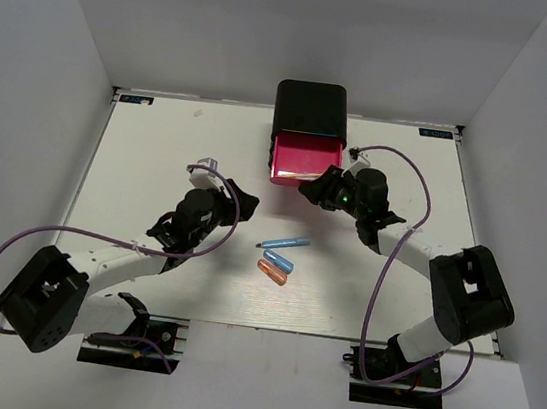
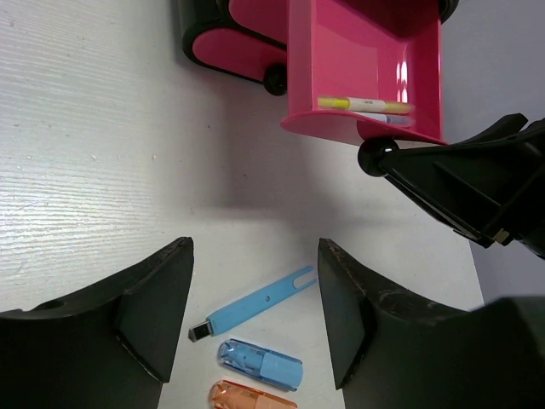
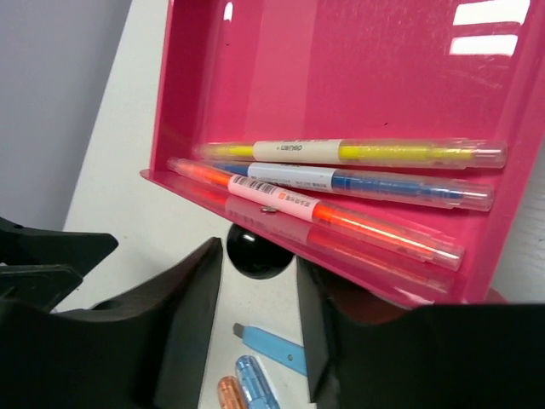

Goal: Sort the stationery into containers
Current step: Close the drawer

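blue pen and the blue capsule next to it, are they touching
Apart. The left wrist view shows a strip of bare table between the blue pen and the blue capsule.

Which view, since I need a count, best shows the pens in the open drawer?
Right wrist: three pens lie side by side, unobstructed. Left wrist shows only two, partly; top external, too small to count.

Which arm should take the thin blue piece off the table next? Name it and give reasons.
Left, most likely. Its fingers are open and, in its wrist view, the thin blue piece lies right between them. The right arm's fingers are up at the pink drawer, flanking its black knob.
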Available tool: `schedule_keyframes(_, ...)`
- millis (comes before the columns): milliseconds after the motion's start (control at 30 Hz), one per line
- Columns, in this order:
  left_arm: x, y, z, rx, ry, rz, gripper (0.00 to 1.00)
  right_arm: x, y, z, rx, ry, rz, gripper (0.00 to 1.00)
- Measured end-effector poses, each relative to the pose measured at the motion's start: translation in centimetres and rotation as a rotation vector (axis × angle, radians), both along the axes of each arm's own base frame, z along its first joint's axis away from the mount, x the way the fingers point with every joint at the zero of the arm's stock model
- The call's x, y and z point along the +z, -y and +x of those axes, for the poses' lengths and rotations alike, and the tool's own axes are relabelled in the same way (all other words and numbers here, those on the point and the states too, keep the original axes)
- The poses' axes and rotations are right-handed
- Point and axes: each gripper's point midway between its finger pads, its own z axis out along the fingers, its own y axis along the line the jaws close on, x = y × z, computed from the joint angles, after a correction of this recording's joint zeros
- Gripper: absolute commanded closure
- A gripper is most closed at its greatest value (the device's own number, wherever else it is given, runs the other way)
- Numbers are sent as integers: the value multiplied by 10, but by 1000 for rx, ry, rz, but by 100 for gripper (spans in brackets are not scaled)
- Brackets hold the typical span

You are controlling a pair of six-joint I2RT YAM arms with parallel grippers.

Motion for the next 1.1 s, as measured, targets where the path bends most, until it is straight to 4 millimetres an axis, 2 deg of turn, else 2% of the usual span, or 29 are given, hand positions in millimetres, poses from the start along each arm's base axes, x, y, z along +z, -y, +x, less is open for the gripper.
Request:
schedule_keyframes(133, -3, 0, 0, 0, -6, 5, 30, -2, -1, 1, 3, 10, -15, 65)
schedule_keyframes(400, -4, 0, 0, 0, -9, 7, 30, 4, -3, 10, -2, 47, -43, 63)
schedule_keyframes(767, -7, -1, -1, 0, -14, 11, 30, 23, 0, 39, -51, 114, -74, 61)
schedule_keyframes(900, -11, -2, -3, 1, -20, 16, 30, 24, -1, 55, -58, 124, -86, 61)
schedule_keyframes(1100, -5, -4, -4, 4, -7, 7, 30, 29, -3, 84, -73, 155, -101, 61)
